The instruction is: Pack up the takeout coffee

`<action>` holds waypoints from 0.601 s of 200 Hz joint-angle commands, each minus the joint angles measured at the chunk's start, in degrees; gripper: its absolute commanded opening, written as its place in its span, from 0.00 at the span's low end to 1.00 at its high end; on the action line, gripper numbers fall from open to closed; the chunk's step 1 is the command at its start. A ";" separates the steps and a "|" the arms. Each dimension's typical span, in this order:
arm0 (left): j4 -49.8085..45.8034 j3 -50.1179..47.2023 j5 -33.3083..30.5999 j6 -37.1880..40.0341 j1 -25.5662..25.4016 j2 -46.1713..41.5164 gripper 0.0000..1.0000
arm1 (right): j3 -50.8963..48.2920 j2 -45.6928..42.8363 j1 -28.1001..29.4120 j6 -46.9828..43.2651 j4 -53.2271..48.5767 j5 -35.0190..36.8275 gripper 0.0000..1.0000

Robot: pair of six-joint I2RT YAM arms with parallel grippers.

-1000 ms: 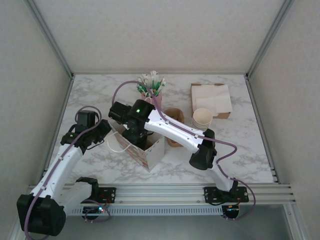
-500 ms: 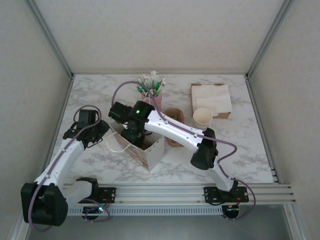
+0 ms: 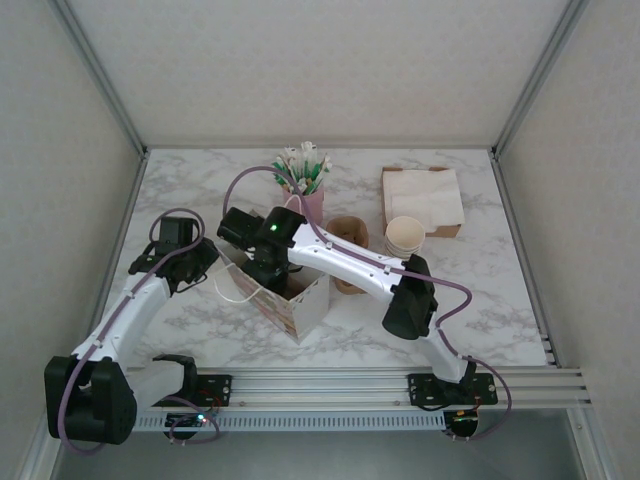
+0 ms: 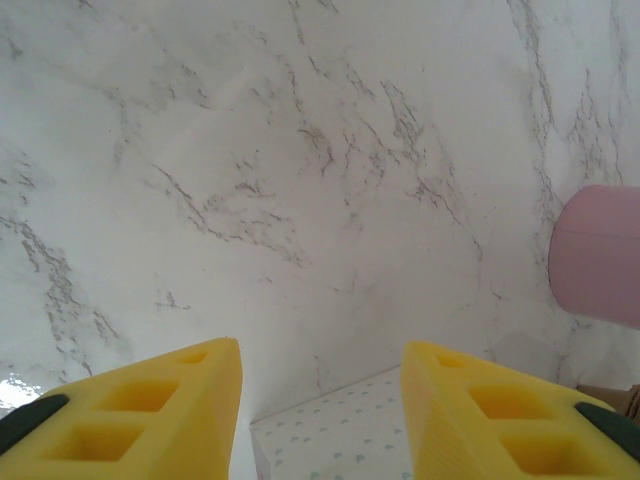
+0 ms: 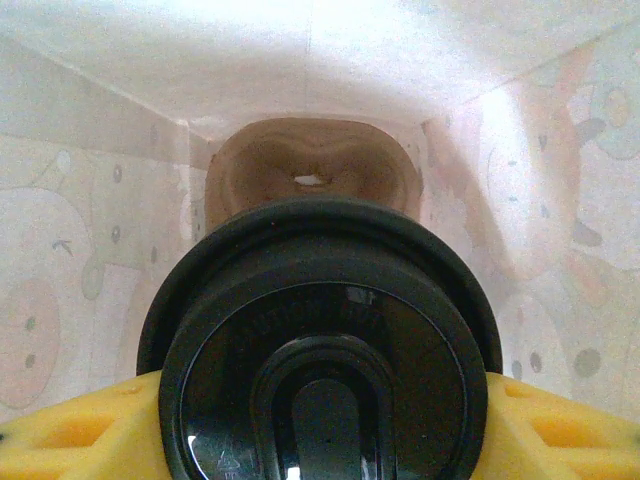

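The takeout coffee (image 5: pixel 320 350) shows its round black lid between my right gripper's yellow fingers (image 5: pixel 70 430), and the right gripper (image 5: pixel 320 425) is shut on it. It hangs inside the patterned paper bag (image 5: pixel 90 280), above a brown pulp holder (image 5: pixel 310 165) at the bag's bottom. From above, the right gripper (image 3: pixel 265 272) reaches down into the open top of the bag (image 3: pixel 300 305). My left gripper (image 3: pixel 203 256) stands open and empty just left of the bag. Its fingers (image 4: pixel 150 400) frame bare marble and a corner of the bag (image 4: pixel 340 430).
A pink pot of white flowers stands behind the bag and appears at the right edge as the pink pot (image 4: pixel 598 255). A brown cup holder (image 3: pixel 348 250), a stack of lidless cream cups (image 3: pixel 404 238) and a box of napkins (image 3: pixel 422 198) lie to the right.
The left arm has swung a little left and back, drawing its gripper slightly away from the bag. The right gripper with the coffee has hardly moved.
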 commanded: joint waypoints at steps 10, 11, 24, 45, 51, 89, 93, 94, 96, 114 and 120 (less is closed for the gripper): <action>0.45 0.21 0.47 0.79 0.56 -0.58 0.46 | -5.22 1.47 -0.30 0.77 -0.84 -1.18 0.55; 0.41 0.20 0.48 0.79 0.54 -0.58 0.46 | -5.29 1.46 -0.30 0.84 -0.88 -1.19 0.55; 0.17 0.36 0.57 0.75 0.52 -0.52 0.46 | -5.63 1.32 -0.34 1.08 -1.08 -1.05 0.55; -0.09 0.54 0.41 0.88 0.52 -0.83 0.46 | -4.45 0.04 -0.32 1.17 -1.16 -0.10 0.55; -0.19 0.60 0.28 0.87 0.60 -0.93 0.46 | -3.82 -0.18 -0.31 1.14 -1.26 0.23 0.55; -0.53 0.50 0.05 0.79 0.53 -1.40 0.46 | -1.20 -2.51 -0.35 0.83 0.38 1.05 0.55; -0.58 0.45 0.13 0.79 0.55 -1.45 0.46 | -1.29 -2.76 -0.34 0.79 0.77 1.28 0.55; -0.59 0.45 0.13 0.79 0.50 -1.46 0.46 | -1.35 -2.81 -0.32 0.80 1.07 1.36 0.55; -0.59 0.43 0.14 0.72 0.50 -1.46 0.46 | -1.39 -2.90 -0.30 0.81 1.32 1.54 0.55; -0.57 0.39 0.14 0.73 0.54 -1.46 0.46 | -1.88 -3.29 -0.30 0.81 2.62 2.64 0.54; -0.60 0.46 0.18 0.78 0.51 -1.49 0.46 | -1.87 -3.20 -0.30 0.74 3.04 2.72 0.54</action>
